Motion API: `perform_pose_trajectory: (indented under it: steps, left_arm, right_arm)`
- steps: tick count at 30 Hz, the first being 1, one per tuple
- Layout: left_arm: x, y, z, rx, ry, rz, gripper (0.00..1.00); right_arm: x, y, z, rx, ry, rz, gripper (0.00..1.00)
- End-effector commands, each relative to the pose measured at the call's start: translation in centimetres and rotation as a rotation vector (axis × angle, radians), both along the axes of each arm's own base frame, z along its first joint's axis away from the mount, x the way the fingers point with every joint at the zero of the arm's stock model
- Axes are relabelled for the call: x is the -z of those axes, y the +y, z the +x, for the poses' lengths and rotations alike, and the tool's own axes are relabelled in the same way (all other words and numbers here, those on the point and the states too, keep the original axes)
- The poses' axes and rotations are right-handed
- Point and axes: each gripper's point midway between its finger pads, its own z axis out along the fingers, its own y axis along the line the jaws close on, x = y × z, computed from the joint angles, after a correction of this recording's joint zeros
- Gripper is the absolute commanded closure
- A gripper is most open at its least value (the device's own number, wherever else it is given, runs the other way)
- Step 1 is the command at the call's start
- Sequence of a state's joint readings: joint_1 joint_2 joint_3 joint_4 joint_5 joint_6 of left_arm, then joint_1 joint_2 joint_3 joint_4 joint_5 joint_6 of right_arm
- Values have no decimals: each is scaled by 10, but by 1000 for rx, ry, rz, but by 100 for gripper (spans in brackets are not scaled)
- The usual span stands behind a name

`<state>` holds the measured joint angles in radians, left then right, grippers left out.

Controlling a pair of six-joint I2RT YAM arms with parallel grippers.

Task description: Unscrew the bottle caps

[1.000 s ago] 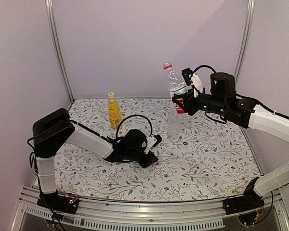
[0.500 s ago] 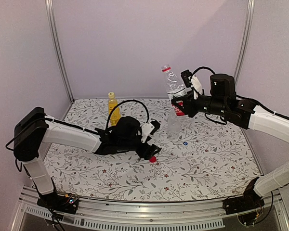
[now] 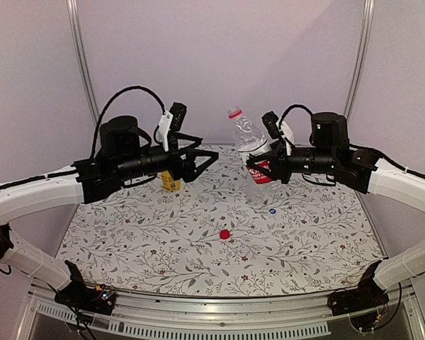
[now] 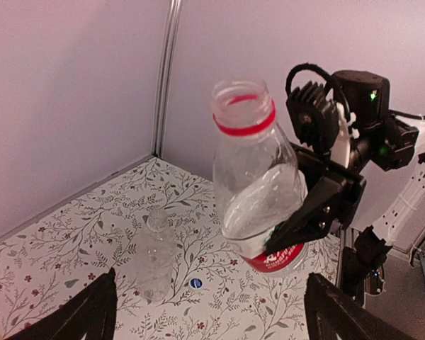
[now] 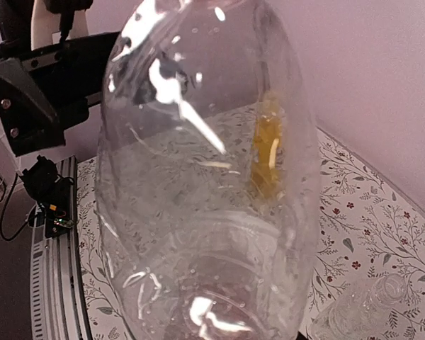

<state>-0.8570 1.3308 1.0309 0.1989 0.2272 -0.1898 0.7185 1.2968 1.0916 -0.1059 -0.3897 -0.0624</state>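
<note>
The left pincer [image 3: 202, 150] is up in the air over the left side of the worktop [image 3: 127, 244]. Its two fingers are spread wide apart and there is nothing between them. It points to the right, at the red-label bottle.

Just behind it stands the yellow bottle [image 3: 171, 183] (only its bottom part shows, so I cannot tell if its cap is on).

The red cap [image 3: 224, 233] lies by itself on the worktop, near the middle, touching nothing.

Right of it, up in the air, is the red-label bottle [image 3: 249, 145]. It leans with its top toward the left arm. Its top is open, with a red ring round the neck.

The clear bottle [image 3: 256, 188] stands on the worktop just below and behind it, and its top is open too. The blue cap [image 3: 272, 210] lies on the worktop just beside the clear bottle, a bit nearer to us.

The right pincer [image 3: 266, 168] is closed tight round the lower part of the red-label bottle, at the label, and holds it up.
</note>
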Motion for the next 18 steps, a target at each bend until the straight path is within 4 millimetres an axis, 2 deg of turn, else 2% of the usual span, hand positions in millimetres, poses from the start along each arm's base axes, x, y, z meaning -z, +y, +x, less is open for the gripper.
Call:
perform_pose_trajectory:
  steps: [1, 9, 18]
  left_arm:
    - [-54, 4, -10, 117, 26, -147, 9]
    - [-79, -14, -15, 241, 29, -193, 15]
    - [-73, -23, -9, 251, 39, -180, 29]
  right_arm:
    - [6, 15, -24, -175, 19, 15, 69]
    - [10, 30, -37, -248, 12, 5, 69]
    - [13, 38, -41, -269, 14, 5, 69]
